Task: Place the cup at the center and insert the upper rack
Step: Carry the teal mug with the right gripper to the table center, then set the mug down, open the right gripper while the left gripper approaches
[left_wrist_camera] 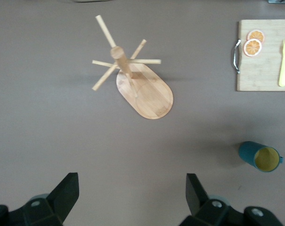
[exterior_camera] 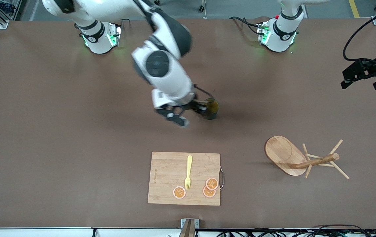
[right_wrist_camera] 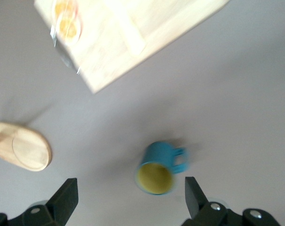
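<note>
Cup (exterior_camera: 211, 108) stands upright at mid-table, free of my right gripper (exterior_camera: 188, 113), which hovers over it with fingers spread. I see the upper rack (exterior_camera: 293, 158) standing toward the left arm's end, beside the cutting board (exterior_camera: 184, 177). My left gripper (exterior_camera: 362, 77) waits aloft, fingers spread and empty.

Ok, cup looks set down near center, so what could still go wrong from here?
The right gripper, open, is already well above the cup, so pulling away shouldn't clip it or its handle or shift it. The upper rack stands nearer the front camera toward the left arm's end; its angled pegs could snag a finger as the open left gripper comes down for the post.
</note>
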Controlling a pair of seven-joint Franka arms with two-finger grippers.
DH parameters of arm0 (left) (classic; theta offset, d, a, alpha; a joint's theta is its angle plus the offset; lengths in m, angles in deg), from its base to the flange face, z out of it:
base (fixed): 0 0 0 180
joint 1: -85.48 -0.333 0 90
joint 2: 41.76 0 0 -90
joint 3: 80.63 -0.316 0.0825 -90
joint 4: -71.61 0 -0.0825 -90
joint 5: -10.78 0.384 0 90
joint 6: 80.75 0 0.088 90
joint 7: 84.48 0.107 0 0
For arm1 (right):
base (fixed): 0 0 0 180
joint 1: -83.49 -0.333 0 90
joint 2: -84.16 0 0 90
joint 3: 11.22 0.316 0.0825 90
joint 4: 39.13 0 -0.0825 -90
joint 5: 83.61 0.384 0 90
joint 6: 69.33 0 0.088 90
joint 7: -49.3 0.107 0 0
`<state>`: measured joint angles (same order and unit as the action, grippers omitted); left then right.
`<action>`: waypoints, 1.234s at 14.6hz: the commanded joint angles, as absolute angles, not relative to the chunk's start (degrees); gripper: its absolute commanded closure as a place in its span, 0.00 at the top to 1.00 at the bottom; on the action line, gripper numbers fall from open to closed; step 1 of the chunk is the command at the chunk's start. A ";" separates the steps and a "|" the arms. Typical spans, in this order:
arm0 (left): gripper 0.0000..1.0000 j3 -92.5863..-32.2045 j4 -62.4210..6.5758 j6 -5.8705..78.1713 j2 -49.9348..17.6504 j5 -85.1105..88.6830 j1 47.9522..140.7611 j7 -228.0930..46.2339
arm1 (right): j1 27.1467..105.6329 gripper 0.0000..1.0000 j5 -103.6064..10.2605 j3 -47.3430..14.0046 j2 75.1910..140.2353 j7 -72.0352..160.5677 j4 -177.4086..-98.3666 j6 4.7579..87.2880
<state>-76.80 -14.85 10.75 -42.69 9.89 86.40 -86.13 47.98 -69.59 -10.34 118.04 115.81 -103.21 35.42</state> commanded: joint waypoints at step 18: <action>1.00 -40.39 -21.10 14.15 -42.38 6.56 87.15 -123.92 | 86.57 1.00 -82.30 -12.62 94.37 48.95 -111.54 13.98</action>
<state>-42.68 -18.58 10.72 -42.56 6.29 87.25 -120.49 86.06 -85.08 -11.49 99.00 49.94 -105.78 12.49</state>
